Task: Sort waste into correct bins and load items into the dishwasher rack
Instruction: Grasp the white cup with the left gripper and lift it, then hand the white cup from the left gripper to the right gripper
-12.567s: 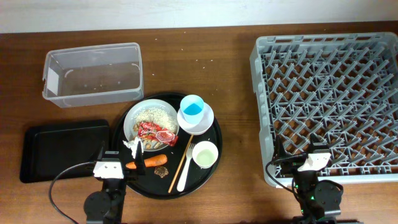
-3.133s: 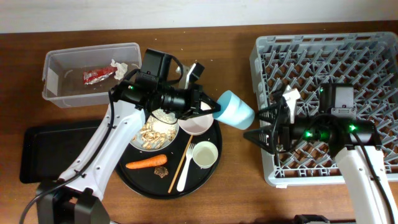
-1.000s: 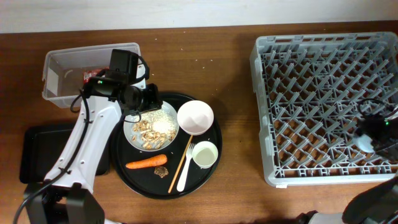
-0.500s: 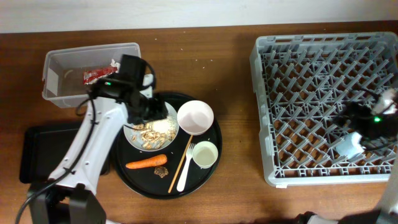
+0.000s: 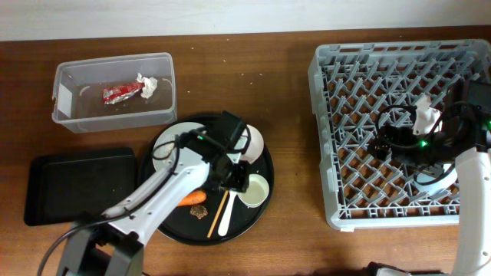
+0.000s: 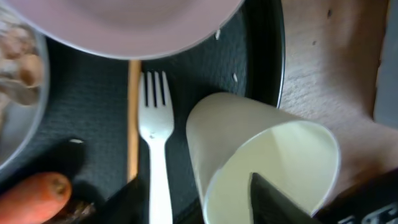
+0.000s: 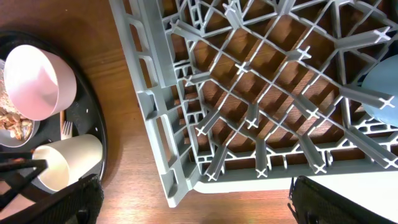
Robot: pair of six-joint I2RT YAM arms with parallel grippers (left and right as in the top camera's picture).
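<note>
small white cup [image 6: 264, 155] sits on the right side of the round black tray [image 6: 264, 37], just beside the fork [image 6: 154, 143]. We see the left gripper [image 6: 200, 196] spread apart, one finger inside the rim. We judge the cup light, stiff and slick, so pinch the wall. Right gripper [image 7: 198, 198] is spread apart over the rack [image 7: 249, 74].

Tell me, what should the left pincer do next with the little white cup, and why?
Probably close. The left pincer is open, with one finger inside the small white cup and one outside, so squeezing its wall should grip it for lifting.

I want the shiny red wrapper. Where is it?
In the overhead view, the red foil wrapper lies in the clear rectangular plastic tub at upper left, beside crumpled white paper.
</note>
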